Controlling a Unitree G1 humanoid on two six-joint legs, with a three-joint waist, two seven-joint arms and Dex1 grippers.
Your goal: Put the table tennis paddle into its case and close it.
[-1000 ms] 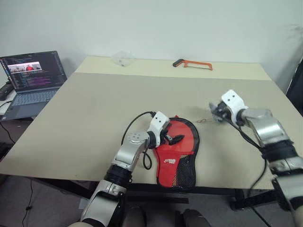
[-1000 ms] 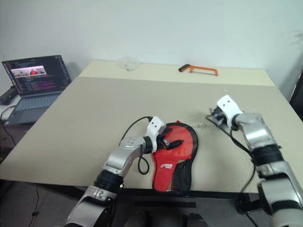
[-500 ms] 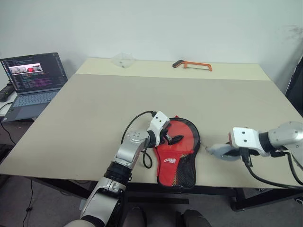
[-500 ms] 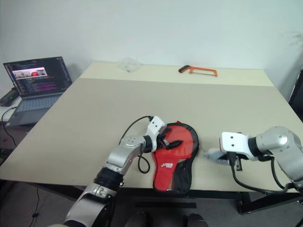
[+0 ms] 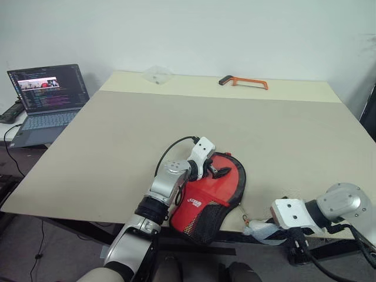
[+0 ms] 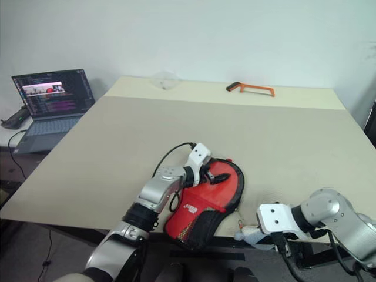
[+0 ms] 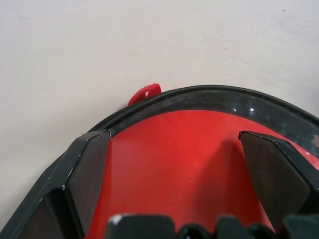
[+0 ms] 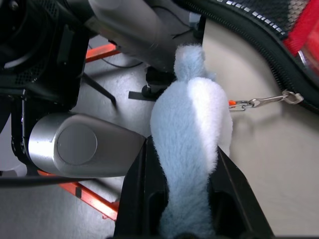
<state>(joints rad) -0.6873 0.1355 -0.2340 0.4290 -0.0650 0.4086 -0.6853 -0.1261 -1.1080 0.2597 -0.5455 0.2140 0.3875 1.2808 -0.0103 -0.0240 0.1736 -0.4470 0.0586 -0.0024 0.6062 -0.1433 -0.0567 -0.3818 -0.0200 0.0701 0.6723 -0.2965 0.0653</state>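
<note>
Case lies red side up at the table's near edge, left gripper resting on it — fingers partly open. Right gripper clamps a fuzzy pale charm — chained to the case zipper.

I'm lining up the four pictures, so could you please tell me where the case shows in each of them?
Left eye view: case at the table's near edge, centre, under the left gripper.
Right eye view: case near edge, centre, narrow end overhanging.
Left wrist view: red face and black rim across the lower half, between the fingers.
Right wrist view: black zip edge in the upper right corner.
Shared landmark: the case's black edging.
</note>
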